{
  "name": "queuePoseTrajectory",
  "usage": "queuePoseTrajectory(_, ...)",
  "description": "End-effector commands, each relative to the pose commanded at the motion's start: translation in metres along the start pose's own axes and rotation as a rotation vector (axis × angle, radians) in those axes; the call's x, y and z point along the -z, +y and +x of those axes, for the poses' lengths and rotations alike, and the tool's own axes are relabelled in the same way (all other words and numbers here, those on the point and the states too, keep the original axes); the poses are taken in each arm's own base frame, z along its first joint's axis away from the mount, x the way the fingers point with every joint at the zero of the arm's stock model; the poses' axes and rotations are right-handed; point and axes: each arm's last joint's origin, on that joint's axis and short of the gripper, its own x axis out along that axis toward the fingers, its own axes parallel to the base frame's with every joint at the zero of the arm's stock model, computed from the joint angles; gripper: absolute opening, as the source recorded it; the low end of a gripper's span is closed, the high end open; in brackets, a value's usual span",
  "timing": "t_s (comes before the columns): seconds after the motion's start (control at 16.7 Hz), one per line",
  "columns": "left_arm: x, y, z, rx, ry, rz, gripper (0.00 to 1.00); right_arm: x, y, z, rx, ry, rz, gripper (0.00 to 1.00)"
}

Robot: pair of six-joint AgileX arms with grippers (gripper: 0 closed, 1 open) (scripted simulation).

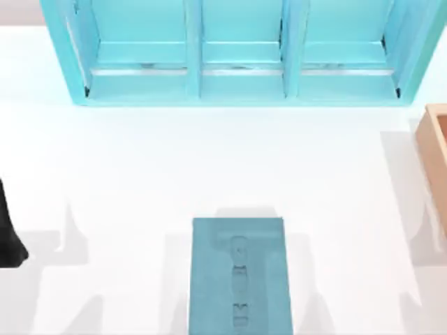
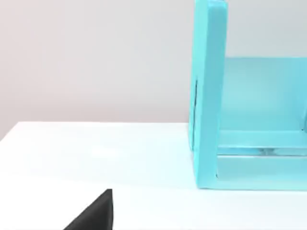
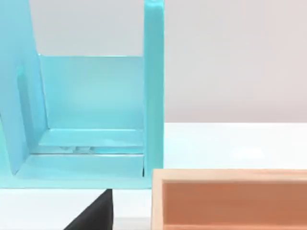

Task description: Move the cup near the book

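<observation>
Your book (image 1: 239,276) lies flat at the counter's near middle, long axis front-to-back, cup location unclear so nearer arm can't be judged, left arm (image 1: 8,234) parked at left edge, jaws can't tell

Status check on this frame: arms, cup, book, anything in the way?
Left arm parked at table's left edge. Book flat, front centre. Cup location can't be told. Blue shelf at back, tan box at right edge, both apart from book.
</observation>
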Motion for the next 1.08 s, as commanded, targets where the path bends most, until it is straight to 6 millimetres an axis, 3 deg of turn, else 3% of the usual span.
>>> queuePoseTrajectory(0.3,-0.011,0.000,0.001,0.001,0.044,0.061,1.00,0.000,0.000,0.000,0.000,0.000,0.000,1.00)
queuePoseTrajectory(0.6,-0.049,-0.001,0.016,0.047,0.293,0.368,1.00,0.000,0.000,0.000,0.000,0.000,0.000,1.00)
queuePoseTrajectory(0.84,-0.073,0.004,0.052,0.203,0.617,0.728,1.00,0.000,0.000,0.000,0.000,0.000,0.000,1.00)
queuePoseTrajectory(1.08,-0.075,0.019,0.102,0.511,0.949,1.032,1.00,0.000,0.000,0.000,0.000,0.000,0.000,1.00)
